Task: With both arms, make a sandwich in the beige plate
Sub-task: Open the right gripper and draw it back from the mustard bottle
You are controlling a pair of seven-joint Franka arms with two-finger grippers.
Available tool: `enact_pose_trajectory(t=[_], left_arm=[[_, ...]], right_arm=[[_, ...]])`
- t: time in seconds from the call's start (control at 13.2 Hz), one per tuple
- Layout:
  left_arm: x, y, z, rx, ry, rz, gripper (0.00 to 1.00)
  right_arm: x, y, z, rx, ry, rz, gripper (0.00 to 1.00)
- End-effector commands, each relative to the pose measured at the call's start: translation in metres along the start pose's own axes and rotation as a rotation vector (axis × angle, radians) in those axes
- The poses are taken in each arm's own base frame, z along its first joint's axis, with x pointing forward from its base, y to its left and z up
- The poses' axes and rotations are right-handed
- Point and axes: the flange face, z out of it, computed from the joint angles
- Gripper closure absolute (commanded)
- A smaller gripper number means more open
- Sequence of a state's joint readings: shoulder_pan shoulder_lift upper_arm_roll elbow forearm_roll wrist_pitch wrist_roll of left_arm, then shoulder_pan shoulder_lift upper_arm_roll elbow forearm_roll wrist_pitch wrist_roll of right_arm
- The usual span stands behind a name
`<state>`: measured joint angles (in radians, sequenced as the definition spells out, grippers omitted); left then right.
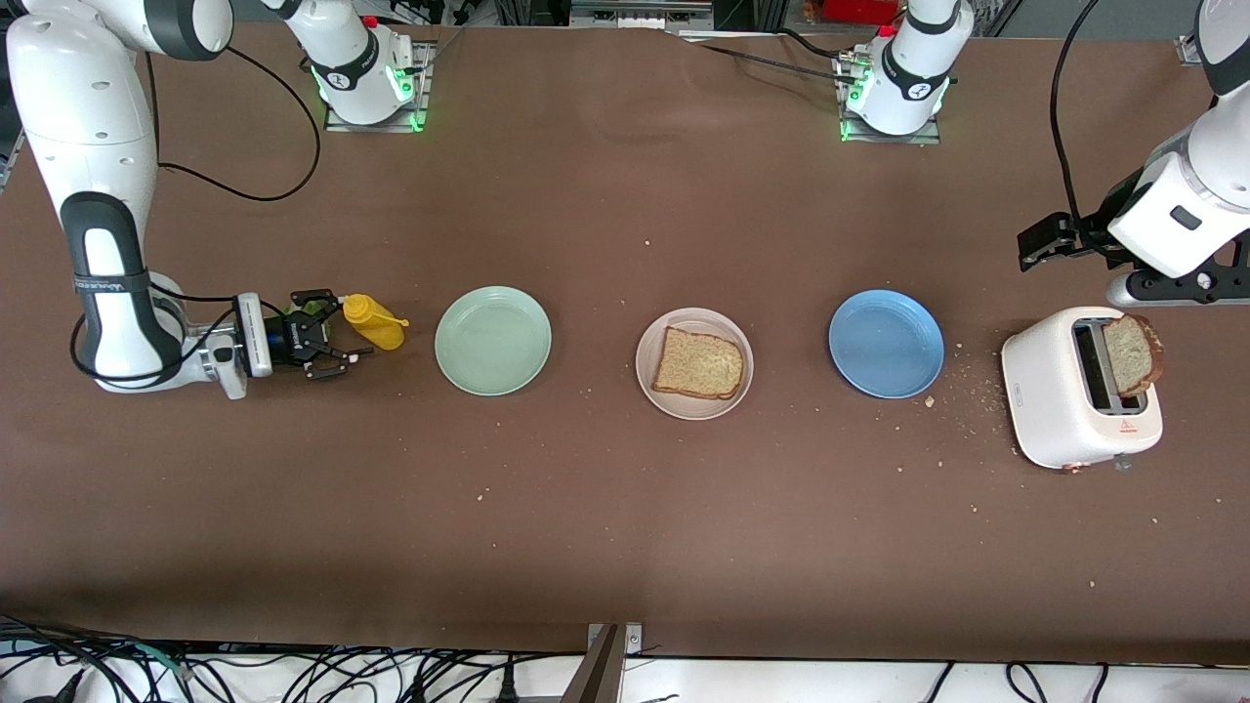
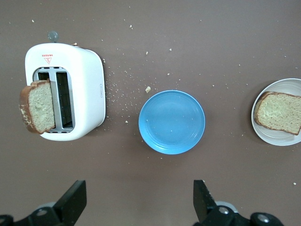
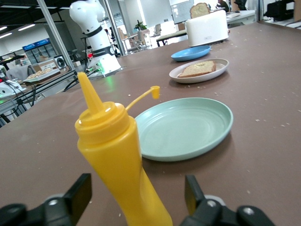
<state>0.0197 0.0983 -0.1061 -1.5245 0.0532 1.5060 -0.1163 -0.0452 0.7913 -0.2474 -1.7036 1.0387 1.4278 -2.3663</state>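
Front view: a bread slice [image 1: 698, 364] is lying on the beige plate [image 1: 649, 381], between the mint plate [image 1: 493, 341] and blue plate [image 1: 886, 343]. Left wrist view: the left gripper [image 2: 139, 203] is hanging spread wide over the table beside the toaster [image 2: 84, 89], where another slice [image 2: 37, 106] is sticking up. Right wrist view: the right gripper [image 3: 136, 197] is sitting released just short of the yellow mustard bottle [image 3: 117, 160], blocking the mint plate.

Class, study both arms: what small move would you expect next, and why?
Probably the right gripper pulls back from the yellow mustard bottle: its jaws are opening to let go. One slice of bread lies bare on the beige plate; the left gripper waits open above the table.
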Motion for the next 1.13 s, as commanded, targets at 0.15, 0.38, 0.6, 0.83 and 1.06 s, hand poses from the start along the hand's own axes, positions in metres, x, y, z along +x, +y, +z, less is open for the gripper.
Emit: enact_pose_trajectory(t=[0.15,0.38,0.6,0.83,1.06], left_arm=[[-0.005,0.002,-0.003,-0.021,-0.007,-0.010,0.00],[-0.005,0.003,-0.003,-0.020,-0.007,-0.007,0.00],[-0.004,0.002,-0.001,-0.020,-0.010,-0.010,0.00],[-0.004,0.003,-0.001,-0.020,-0.011,-0.010,0.00],[-0.005,0.004,-0.001,-0.020,-0.010,-0.007,0.00]], right_arm=[[0.016,-0.019,-0.107,-0.061,-0.167,0.193,0.02],[0.071,-0.026,-0.171,-0.151,-0.326,0.339,0.02],[0.152,-0.041,-0.214,-0.271,-0.482,0.555,0.02],[0.228,-0.052,-0.224,-0.420,-0.622,0.790,0.02],[0.297,-0.056,-0.200,-0.611,-0.807,0.957,0.02]])
